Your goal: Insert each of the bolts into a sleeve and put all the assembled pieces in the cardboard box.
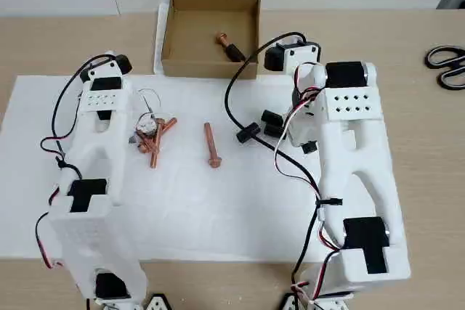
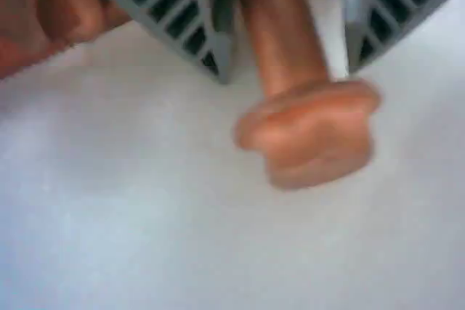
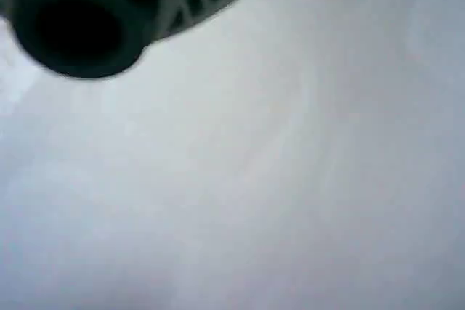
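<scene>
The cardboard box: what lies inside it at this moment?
One assembled piece lies inside the cardboard box: a copper bolt pushed into a black sleeve. The sleeve covers the bolt's tip, and the box's near wall hides a strip of the floor.

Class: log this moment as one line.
left gripper: around bolt | right gripper: holds sleeve | cardboard box: one assembled piece

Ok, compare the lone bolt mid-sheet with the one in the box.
The lone bolt is bare; the boxed bolt wears a black sleeve. The lone bolt lies on the white sheet, the boxed bolt inside the cardboard box. Both are copper-coloured.
</scene>
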Robot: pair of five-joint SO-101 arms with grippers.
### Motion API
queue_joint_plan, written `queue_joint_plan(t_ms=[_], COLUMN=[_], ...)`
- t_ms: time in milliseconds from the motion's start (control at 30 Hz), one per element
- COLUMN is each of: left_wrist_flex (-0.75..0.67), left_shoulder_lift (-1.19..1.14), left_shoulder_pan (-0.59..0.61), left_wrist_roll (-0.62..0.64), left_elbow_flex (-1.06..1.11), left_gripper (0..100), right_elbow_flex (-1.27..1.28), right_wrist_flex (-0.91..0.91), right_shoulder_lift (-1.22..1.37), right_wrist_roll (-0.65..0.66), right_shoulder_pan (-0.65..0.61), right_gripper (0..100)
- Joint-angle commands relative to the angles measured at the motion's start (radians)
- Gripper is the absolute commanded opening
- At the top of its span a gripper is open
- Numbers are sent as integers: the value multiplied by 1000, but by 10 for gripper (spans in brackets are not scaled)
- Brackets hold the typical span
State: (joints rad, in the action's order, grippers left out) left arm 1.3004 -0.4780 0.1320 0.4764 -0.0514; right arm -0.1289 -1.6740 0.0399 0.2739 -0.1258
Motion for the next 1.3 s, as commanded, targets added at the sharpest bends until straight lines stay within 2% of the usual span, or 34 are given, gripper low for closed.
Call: queue_joint_plan(t_ms=[0,167,333,500,667,867,1000,1267], left_wrist_flex=[-6,-6,9,120,245,342,419,275], left_shoulder_lift=[-11,-11,-3,75,167,238,236,187], left_shoulder_pan=[-3,-5,-5,-8,-8,-5,37,120], left_wrist_roll=[5,2,0,-12,-124,-270,-310,-433], left_elbow_flex=[-8,-24,-47,-128,-214,-216,-203,-2], left_gripper=[94,6,6,7,7,7,7,7], right_elbow_flex=[-6,-6,-6,-6,-6,-6,-6,-6], right_wrist_flex=[2,2,2,2,2,2,2,2], right_shoulder_lift=[-53,-53,-53,-53,-53,-53,-53,-53], right_wrist_roll=[8,8,8,8,8,8,8,8], right_shoulder_pan=[8,8,8,8,8,8,8,8], right_gripper=[3,3,3,3,3,3,3,3])
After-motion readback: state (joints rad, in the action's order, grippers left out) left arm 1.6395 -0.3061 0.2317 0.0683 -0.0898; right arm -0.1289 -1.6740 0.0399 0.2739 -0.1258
